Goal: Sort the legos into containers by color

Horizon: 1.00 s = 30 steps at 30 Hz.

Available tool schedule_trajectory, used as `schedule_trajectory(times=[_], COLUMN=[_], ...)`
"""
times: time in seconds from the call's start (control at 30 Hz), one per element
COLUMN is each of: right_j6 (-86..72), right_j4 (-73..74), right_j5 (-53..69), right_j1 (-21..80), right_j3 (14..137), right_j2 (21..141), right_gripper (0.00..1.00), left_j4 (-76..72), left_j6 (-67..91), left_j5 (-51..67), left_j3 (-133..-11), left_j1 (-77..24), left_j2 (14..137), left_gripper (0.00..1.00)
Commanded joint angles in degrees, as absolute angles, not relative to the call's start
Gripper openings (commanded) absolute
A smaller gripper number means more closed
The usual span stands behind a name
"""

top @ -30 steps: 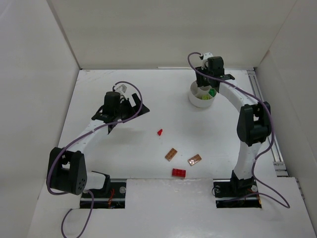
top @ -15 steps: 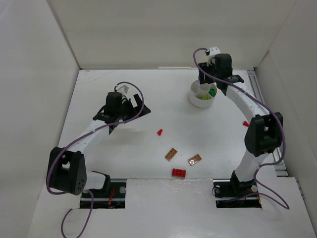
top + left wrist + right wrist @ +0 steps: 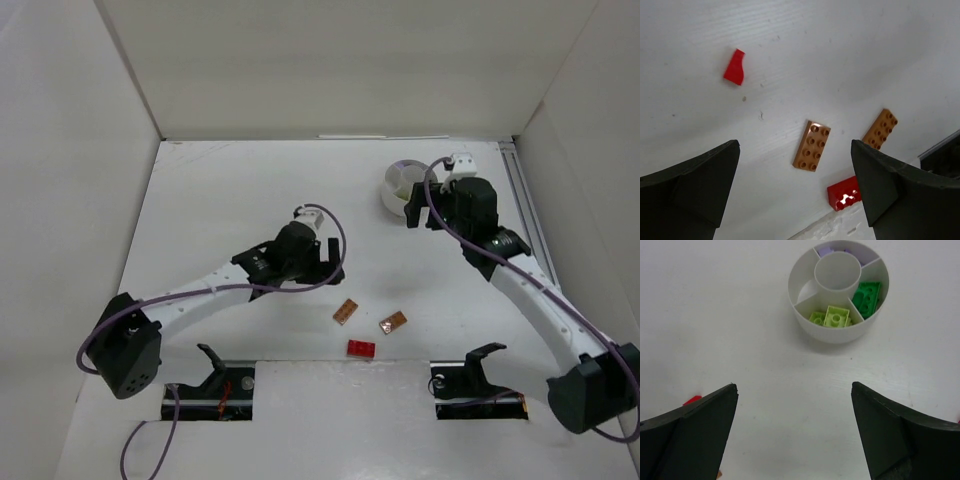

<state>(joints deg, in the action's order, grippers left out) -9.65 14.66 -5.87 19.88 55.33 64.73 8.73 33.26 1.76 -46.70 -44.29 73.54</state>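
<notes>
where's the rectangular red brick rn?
Top view: the red brick lies at the near edge of the table, about mid-width, just below and between the orange-brown bricks.

A white table (image 3: 230,190) is lying flat inside a plain white enclosure. A back wall (image 3: 340,70) is standing along its far edge, while a left wall (image 3: 60,200) and a right wall (image 3: 600,180) are rising at its sides. A grey metal rail (image 3: 522,195) is running along the table's right edge, far to near. A raised white board (image 3: 340,400) is lying across the near edge. A few dark specks (image 3: 744,99) are showing on the table's surface.
</notes>
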Motion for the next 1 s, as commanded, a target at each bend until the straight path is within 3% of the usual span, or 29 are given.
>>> schedule_trajectory(times=[0.0,0.1,0.17,0.33,0.67,0.73,0.97], right_j6=[-14.32,-15.12,-15.73,-16.26,-16.26,-16.26,-16.26], right_j4=[16.08,18.71,20.47,22.41,25.14,25.14,25.14], right_j5=[-8.51,-9.57,-9.58,-8.44,-7.12,-7.12,-8.17], right_j1=[21.27,22.49,22.5,23.03,23.55,23.55,23.55], right_j3=[51.17,47.64,46.41,43.77,43.77,44.29,44.82], right_j2=[57.76,51.69,48.88,41.93,41.4,41.4,40.87], right_gripper=[1.0,1.0,1.0,1.0,1.0,1.0,1.0], left_j4=[9.42,5.02,5.09,6.24,7.47,7.47,8.17], left_j6=[31.3,28.84,28.83,29.36,30.06,30.06,30.05], left_j5=[-5.19,-4.39,-6.84,-18.44,-21.18,-21.18,-19.6], left_j3=[-45.27,-43.95,-43.95,-45.35,-50.09,-50.79,-50.28], left_j1=[-49.65,-52.99,-55.62,-67.21,-69.08,-69.08,-69.61], left_j2=[73.91,76.81,78.82,84.45,95.71,96.94,95.11], left_gripper=[0.9,0.77,0.74,0.74,0.67,0.61,0.23])
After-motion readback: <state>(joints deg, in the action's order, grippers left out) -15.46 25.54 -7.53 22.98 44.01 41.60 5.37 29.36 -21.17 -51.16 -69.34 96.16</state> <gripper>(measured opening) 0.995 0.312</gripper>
